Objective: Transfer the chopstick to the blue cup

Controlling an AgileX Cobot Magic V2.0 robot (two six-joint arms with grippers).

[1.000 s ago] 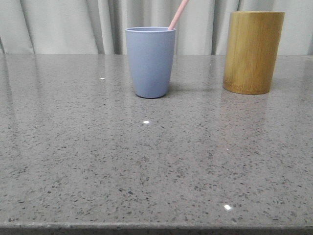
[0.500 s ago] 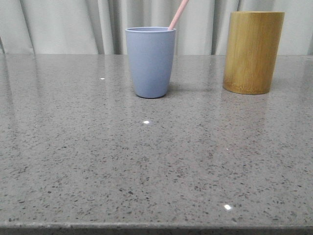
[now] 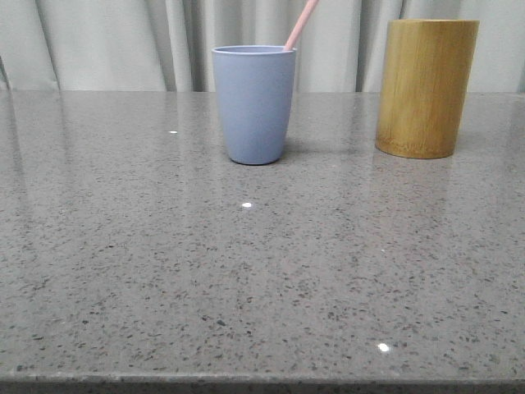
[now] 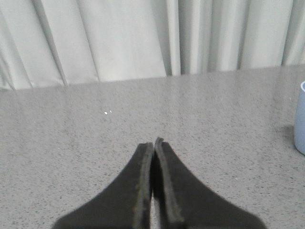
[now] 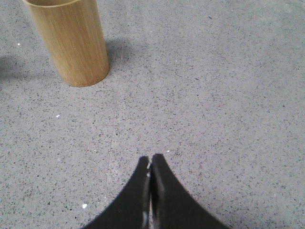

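Note:
The blue cup stands upright at the back middle of the grey stone table. A pale pink chopstick leans out of the cup's right rim, only its upper part showing. The cup's edge also shows in the left wrist view. My left gripper is shut and empty, over bare table well apart from the cup. My right gripper is shut and empty, over bare table apart from the bamboo holder. Neither gripper shows in the front view.
A tall yellow-brown bamboo holder stands at the back right, to the right of the blue cup. Pale curtains hang behind the table. The table's front edge runs along the bottom of the front view.

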